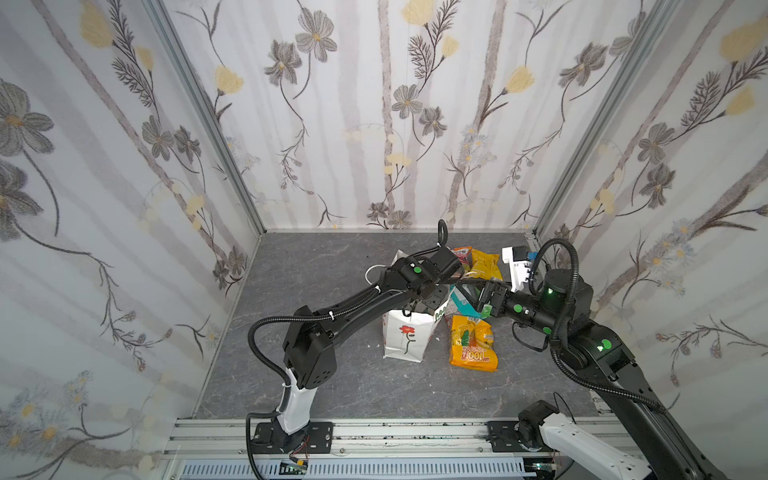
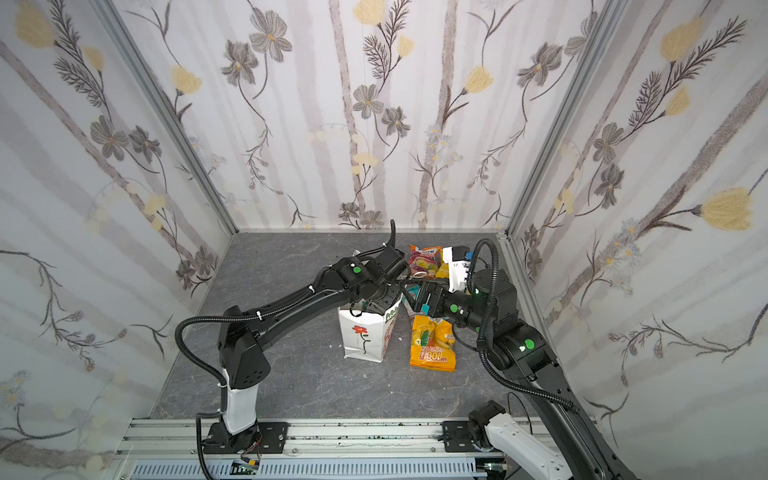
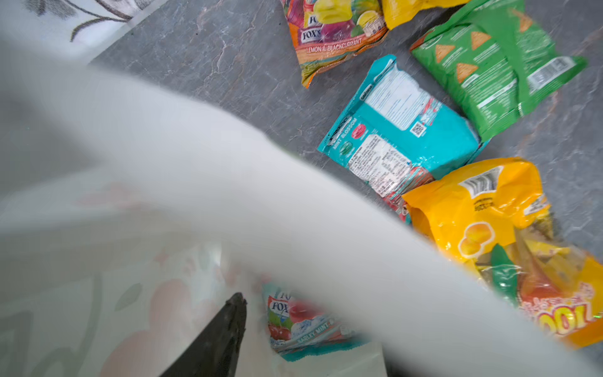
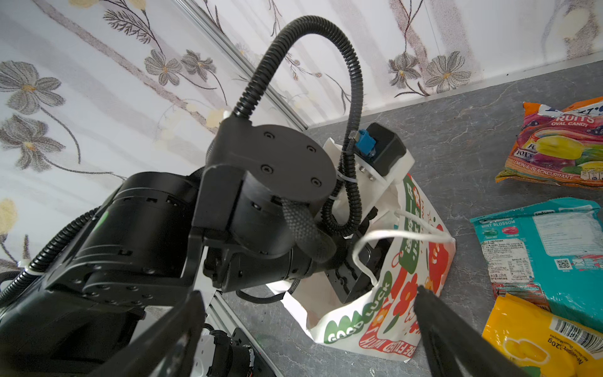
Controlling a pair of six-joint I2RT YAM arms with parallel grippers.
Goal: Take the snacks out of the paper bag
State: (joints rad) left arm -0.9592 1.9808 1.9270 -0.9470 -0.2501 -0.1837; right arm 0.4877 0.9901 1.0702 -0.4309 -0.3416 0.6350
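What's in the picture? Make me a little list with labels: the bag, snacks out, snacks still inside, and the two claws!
bag: white, upright on the table
out: pink packet, yellow packet, green packet, teal packet, orange packet
inside: light teal packet
left gripper: down in the bag, open or shut unclear
right gripper: open, empty, beside the bag

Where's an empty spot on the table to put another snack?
In both top views, bare grey table lies left of the paper bag, out to the left wall, and in front of the bag, up to the metal rail. Right of the bag is crowded: the orange "100" packet, teal packet, green packet, yellow packet and orange-pink packet lie close together.
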